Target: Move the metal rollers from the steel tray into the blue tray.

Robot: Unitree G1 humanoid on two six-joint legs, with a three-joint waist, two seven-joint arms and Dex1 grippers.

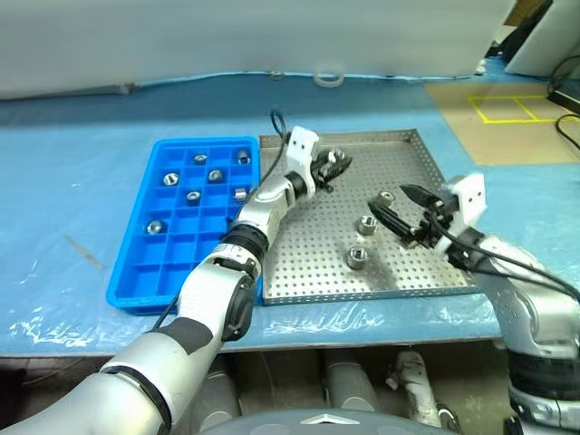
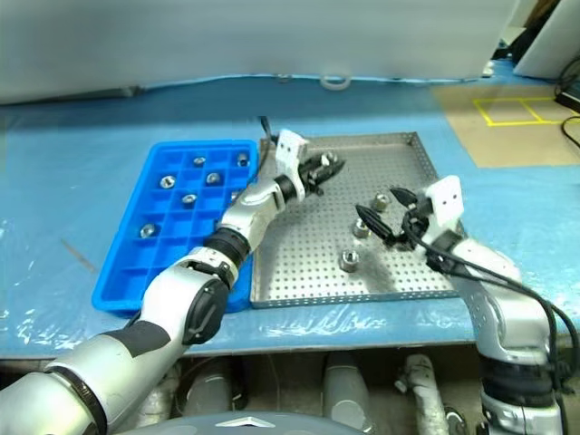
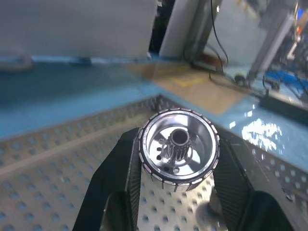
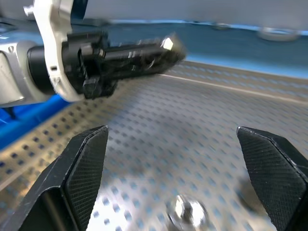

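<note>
A: Looking at the left end effector [image 1: 337, 163], it is closed on a metal roller [image 3: 179, 150] above the steel tray [image 1: 412, 172]?

B: Yes. The right end effector [image 1: 399, 207] gapes wide, holding nothing. Three rollers [image 1: 357, 256] lie below; the blue tray [image 1: 145, 272] is partly hidden by the arm.

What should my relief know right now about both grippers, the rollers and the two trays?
Left gripper: shut on a roller, held above the steel tray, not yet over the blue tray.
Right gripper: fingers open, empty, hanging over the steel tray near the loose rollers.
Done: seven rollers sit in separate blue tray compartments, e.g..
Left: three rollers on the steel tray, plus the held one to place.
</note>
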